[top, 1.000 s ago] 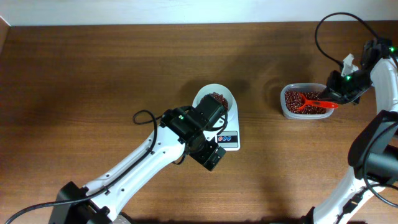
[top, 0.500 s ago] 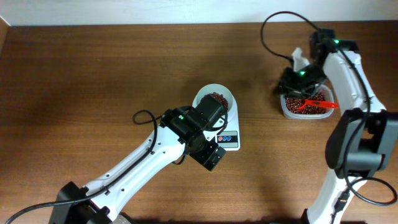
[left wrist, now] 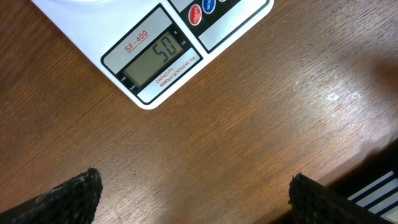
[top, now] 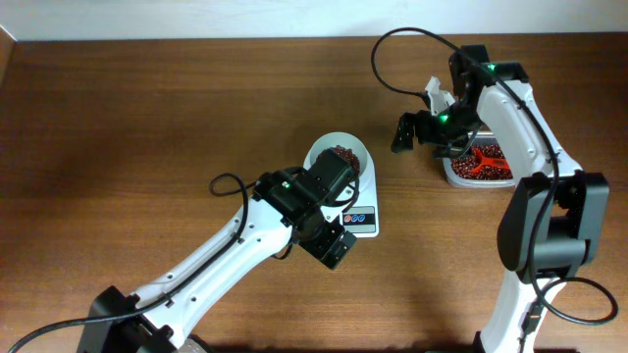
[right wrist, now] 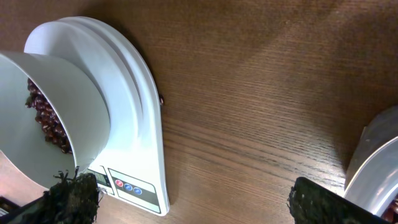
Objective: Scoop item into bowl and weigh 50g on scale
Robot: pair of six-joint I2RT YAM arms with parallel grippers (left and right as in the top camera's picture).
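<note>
The white bowl (top: 339, 155) (right wrist: 56, 106) stands on the white scale (top: 365, 218) (right wrist: 146, 143) and holds a heap of red-brown beans, the item (top: 344, 154) (right wrist: 46, 121). In the left wrist view the scale's display (left wrist: 158, 59) reads 50. My left gripper (top: 334, 247) (left wrist: 193, 183) hovers open just in front of the scale with nothing between its fingers. Open and empty as well, my right gripper (top: 412, 132) (right wrist: 186, 190) hangs over bare table between the scale and the tub.
A clear plastic tub (top: 453, 175) (right wrist: 376, 155) with more beans sits at the right, a red scoop (top: 483, 157) lying in it. One stray bean (right wrist: 161, 99) lies by the scale's edge. The table's front edge (left wrist: 373, 171) is some way behind the left gripper.
My right gripper has opened, leaving the red scoop in the tub, and has swung left toward the scale. The left arm has not moved.
</note>
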